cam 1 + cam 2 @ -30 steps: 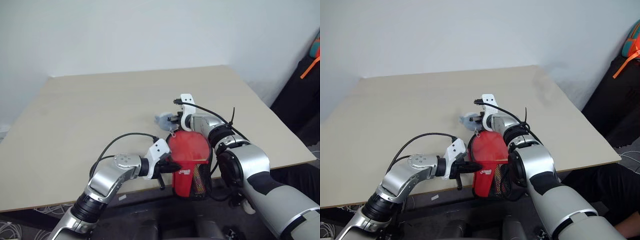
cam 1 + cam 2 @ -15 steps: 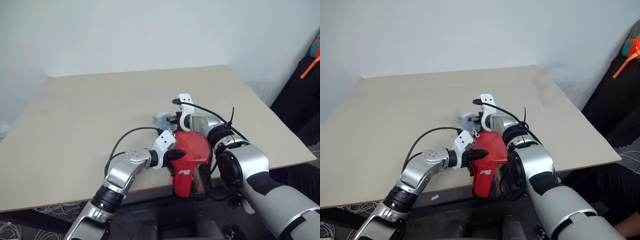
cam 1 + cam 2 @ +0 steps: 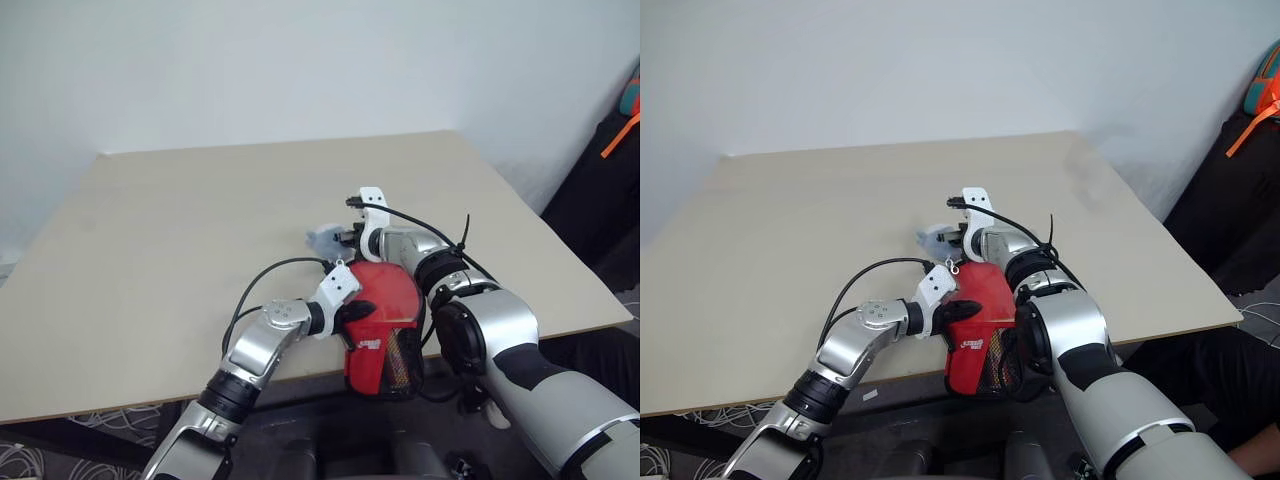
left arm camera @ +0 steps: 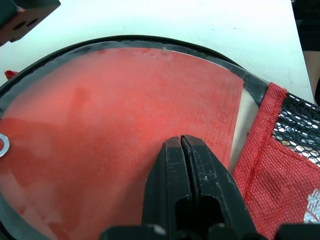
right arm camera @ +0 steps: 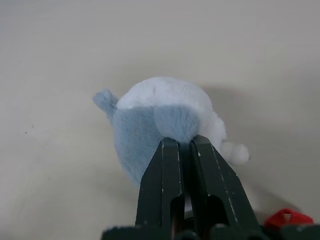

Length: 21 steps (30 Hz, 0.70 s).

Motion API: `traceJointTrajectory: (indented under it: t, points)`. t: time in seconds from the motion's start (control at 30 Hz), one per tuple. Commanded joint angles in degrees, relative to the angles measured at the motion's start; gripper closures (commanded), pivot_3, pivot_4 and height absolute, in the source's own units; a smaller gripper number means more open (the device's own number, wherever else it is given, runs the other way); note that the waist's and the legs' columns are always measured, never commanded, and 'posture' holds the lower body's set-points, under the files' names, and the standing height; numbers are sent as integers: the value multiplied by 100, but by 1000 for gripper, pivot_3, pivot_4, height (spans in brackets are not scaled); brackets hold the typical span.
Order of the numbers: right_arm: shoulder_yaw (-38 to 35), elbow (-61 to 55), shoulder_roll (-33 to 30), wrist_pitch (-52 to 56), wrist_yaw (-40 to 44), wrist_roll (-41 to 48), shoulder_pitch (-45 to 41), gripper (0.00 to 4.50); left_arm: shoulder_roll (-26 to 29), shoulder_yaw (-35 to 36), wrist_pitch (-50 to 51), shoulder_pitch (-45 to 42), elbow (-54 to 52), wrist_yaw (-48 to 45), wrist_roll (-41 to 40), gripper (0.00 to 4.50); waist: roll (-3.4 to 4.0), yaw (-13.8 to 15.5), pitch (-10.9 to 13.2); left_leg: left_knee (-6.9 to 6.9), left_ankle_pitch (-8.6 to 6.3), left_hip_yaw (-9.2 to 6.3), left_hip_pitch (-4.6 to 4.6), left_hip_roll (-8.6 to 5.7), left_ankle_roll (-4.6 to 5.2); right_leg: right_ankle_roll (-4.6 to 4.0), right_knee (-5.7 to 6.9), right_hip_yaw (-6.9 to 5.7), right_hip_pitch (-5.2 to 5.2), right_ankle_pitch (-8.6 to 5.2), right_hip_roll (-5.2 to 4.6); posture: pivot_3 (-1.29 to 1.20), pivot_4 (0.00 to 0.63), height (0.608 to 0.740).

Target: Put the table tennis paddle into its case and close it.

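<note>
left tool (image 4: pixel 181 142) closed on case (image 3: pixel 385 320) panel (paddle face behind) | right tool (image 5: pixel 181 145) closed, at plush (image 5: pixel 160 120)

Soft, even light fills the scene, bright without harsh glare, and the bench (image 3: pixel 180 220) shows only faint, diffuse shadows close under the arms. Just beyond the left gripper (image 4: pixel 182 142), the clear panel of the case (image 4: pixel 125 115) carries a milky sheen that dulls the red beneath it. Past the right gripper (image 5: pixel 181 145), the pale blue-grey plush lump (image 5: pixel 160 120) casts a soft shadow on the bench, and its fur looks slightly soft-focused.
</note>
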Motion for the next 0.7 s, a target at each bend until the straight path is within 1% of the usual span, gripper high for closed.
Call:
traceJointTrajectory:
  t: [0.03, 0.23, 0.7]
  points:
    - [-131, -223, -78, -164, -205, 110, -197, 4454, 22, -116, 114, -7, 148, -66, 144, 4500, 0, 0, 0, 0, 0, 0, 0, 0, 0, 0, 0, 0, 0, 0, 0, 0, 0, 740]
    - [-292, -154, -231, -368, -708, 159, -245, 4454, 35, -143, 149, 51, 122, -121, 206, 4500, 0, -1, -1, -1, 0, 0, 1, 0, 0, -1, 0, 0, 1, 0, 0, 0, 0, 740]
    - [-560, -35, -625, -561, -1357, 168, -240, 4454, 61, -206, 218, 112, 106, -181, 240, 4500, 2, 6, -2, 0, 0, 0, 1, -1, 1, -1, -3, 0, 5, 0, -1, 0, 0, 740]
